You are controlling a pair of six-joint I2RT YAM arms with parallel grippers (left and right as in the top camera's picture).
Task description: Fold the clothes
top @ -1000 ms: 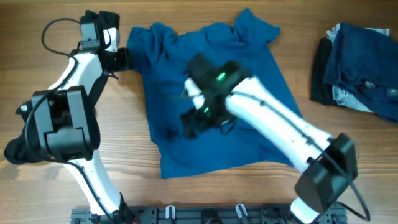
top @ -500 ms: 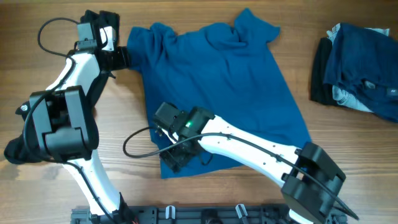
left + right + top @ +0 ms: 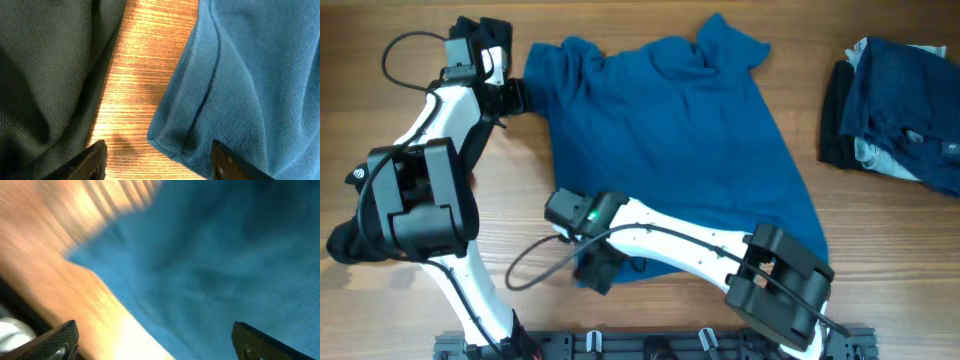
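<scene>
Across the middle of the wooden table (image 3: 360, 20) we see the blue T-shirt (image 3: 670, 140) spread out. Our left gripper (image 3: 512, 96) sits at its far-left sleeve corner, fingers apart with the fabric edge between them. Our right gripper (image 3: 594, 272), jaws spread wide, hovers over the near-left hem corner. Navy, black and grey clothes (image 3: 895, 105) lie well to the right.

Both arms are built of smooth white links joined by bulky black joint housings. A thin black cable (image 3: 388, 58) is seen looping off the left arm (image 3: 440, 110), and another off the right arm (image 3: 670, 238), on which a small green light (image 3: 590, 214) is lit. Dark, matte fingertips (image 3: 95, 159) are shown in both wrist views.
</scene>
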